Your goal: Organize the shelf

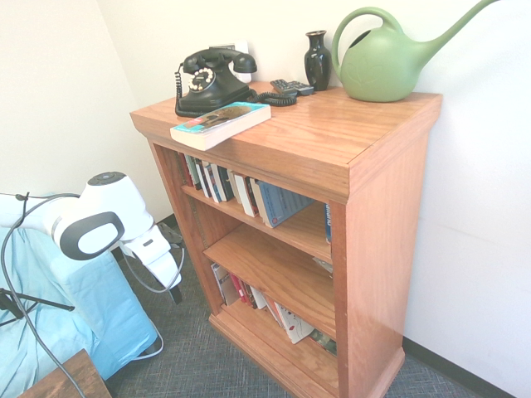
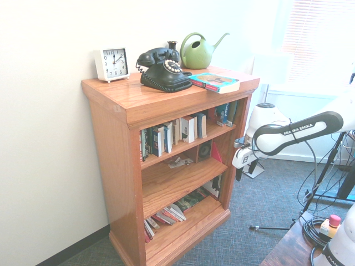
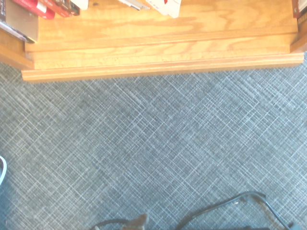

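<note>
Shelf [image 1: 365, 157]: we record it against the wall, at three o'clock from the arm in the first exterior view. Book [image 1: 221, 124] lies flat on its top, at six o'clock from the telephone [image 1: 211, 80]. Gripper [image 1: 168, 278]: pointing down over carpet, jaws spread, holding nothing. We judge the task at its opening; next calls for lifting toward that loose book.

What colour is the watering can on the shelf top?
Green; the watering can shows best in the first exterior view.
</note>
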Robot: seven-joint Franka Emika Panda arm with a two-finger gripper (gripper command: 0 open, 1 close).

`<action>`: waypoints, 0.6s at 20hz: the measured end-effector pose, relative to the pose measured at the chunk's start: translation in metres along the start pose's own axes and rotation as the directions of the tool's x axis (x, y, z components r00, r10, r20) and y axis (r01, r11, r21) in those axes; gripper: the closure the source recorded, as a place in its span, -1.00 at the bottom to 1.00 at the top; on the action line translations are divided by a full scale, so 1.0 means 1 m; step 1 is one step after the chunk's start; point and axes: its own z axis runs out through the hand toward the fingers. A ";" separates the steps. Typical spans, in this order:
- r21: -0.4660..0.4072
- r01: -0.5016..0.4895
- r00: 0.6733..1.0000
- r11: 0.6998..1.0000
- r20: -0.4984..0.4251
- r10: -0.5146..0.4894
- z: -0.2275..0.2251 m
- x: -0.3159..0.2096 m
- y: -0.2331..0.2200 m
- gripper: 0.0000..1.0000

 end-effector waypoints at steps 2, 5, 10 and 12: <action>-0.003 0.002 1.000 1.000 0.000 -0.002 0.001 0.000 0.000 -1.00; -0.028 0.031 0.998 0.999 -0.055 -0.032 -0.002 0.006 0.002 -1.00; -0.115 0.097 0.953 0.989 -0.275 -0.125 -0.027 0.021 0.009 -1.00; -0.154 0.130 0.914 0.979 -0.363 -0.179 -0.048 0.024 0.007 -1.00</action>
